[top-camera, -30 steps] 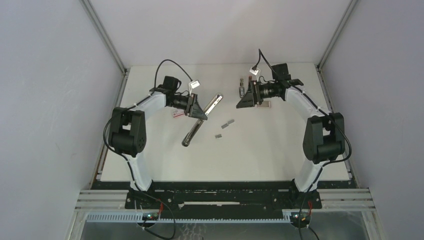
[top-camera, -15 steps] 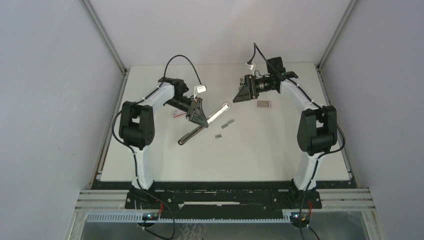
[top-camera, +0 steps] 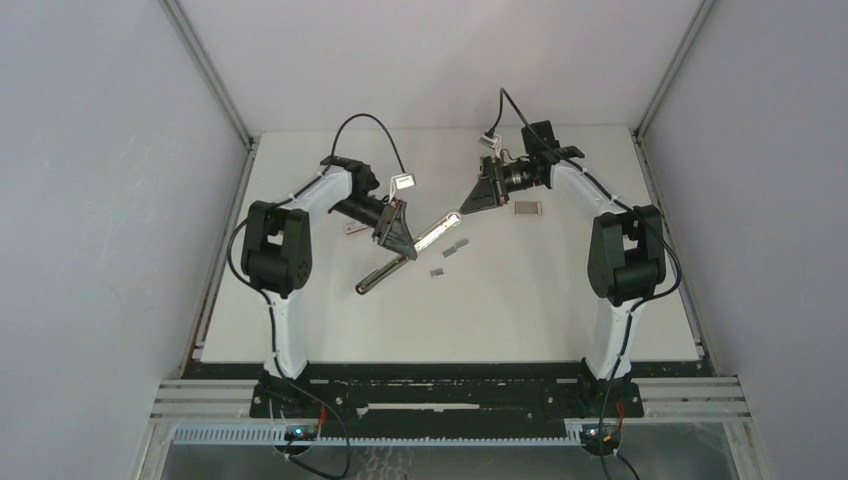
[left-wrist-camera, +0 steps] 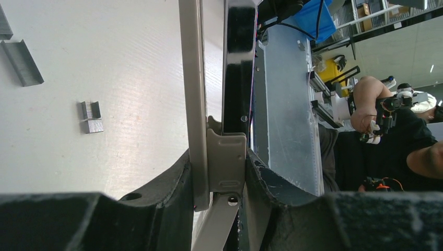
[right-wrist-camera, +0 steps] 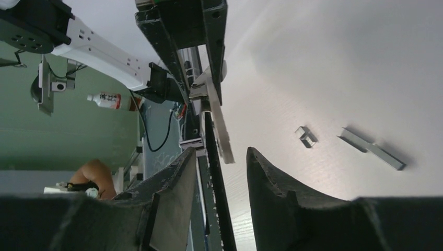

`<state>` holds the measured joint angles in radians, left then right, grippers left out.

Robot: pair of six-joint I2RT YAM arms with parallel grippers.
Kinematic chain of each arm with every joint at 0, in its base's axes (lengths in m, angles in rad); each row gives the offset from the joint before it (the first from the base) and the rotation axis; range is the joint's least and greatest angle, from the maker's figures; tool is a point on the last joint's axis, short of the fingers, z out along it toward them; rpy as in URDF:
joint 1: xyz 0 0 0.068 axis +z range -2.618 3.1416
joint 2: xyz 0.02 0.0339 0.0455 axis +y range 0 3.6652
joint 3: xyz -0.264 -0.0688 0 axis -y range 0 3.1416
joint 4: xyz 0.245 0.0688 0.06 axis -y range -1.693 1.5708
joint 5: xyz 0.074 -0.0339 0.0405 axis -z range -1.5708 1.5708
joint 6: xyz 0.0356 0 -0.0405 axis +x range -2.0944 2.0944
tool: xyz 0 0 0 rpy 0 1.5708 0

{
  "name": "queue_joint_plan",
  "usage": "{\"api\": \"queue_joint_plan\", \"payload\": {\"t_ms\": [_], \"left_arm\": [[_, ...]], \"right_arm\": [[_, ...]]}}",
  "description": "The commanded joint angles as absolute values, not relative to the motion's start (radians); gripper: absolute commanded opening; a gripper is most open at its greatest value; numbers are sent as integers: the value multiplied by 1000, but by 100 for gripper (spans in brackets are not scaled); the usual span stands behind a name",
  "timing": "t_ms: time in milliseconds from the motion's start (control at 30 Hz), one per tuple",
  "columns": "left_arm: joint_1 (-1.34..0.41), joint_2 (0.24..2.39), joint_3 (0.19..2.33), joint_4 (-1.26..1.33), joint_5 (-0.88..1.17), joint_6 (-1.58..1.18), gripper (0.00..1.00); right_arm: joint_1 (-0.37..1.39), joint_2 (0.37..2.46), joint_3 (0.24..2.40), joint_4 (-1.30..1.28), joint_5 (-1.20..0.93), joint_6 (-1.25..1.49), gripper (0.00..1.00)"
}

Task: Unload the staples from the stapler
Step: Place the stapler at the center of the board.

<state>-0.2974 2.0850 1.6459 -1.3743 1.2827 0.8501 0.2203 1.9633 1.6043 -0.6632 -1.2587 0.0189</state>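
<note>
The stapler (top-camera: 432,227) hangs open in my left gripper (top-camera: 396,236), which is shut on its hinge end. The silver magazine points up-right and the black top arm (top-camera: 378,274) points down-left. In the left wrist view the stapler (left-wrist-camera: 227,157) is pinched between both fingers. My right gripper (top-camera: 468,201) is open and empty, just beyond the magazine's tip. In the right wrist view that tip (right-wrist-camera: 221,137) sits just ahead of the gap between its fingers (right-wrist-camera: 220,175). Loose staples lie on the table: a longer strip (top-camera: 456,246) and a short piece (top-camera: 437,271).
A small pink-and-white box (top-camera: 353,227) lies left of my left gripper. A short pinkish-grey piece (top-camera: 527,208) lies right of my right gripper. The staple strips also show in the left wrist view (left-wrist-camera: 21,64) and the right wrist view (right-wrist-camera: 372,149).
My right gripper has moved slightly left toward the stapler's silver tip. My left arm has raised and turned the open stapler slightly toward it.
</note>
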Motion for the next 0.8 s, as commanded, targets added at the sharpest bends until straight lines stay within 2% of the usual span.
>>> {"api": "queue_joint_plan", "payload": {"t_ms": [0,333,767], "left_arm": [[-304,2074,1698,-1406,1374,869,0],[-305,2061,1687,-1407,1376,881,0],[-306,2059,1681,-1408,1380,887,0]], "right_arm": [[254,1965,1626,-699,-1301,-29,40],[259,1992,1623,-710,-1326,-44,33],[258,2020,1636,-746,-1319,-105,30]]}}
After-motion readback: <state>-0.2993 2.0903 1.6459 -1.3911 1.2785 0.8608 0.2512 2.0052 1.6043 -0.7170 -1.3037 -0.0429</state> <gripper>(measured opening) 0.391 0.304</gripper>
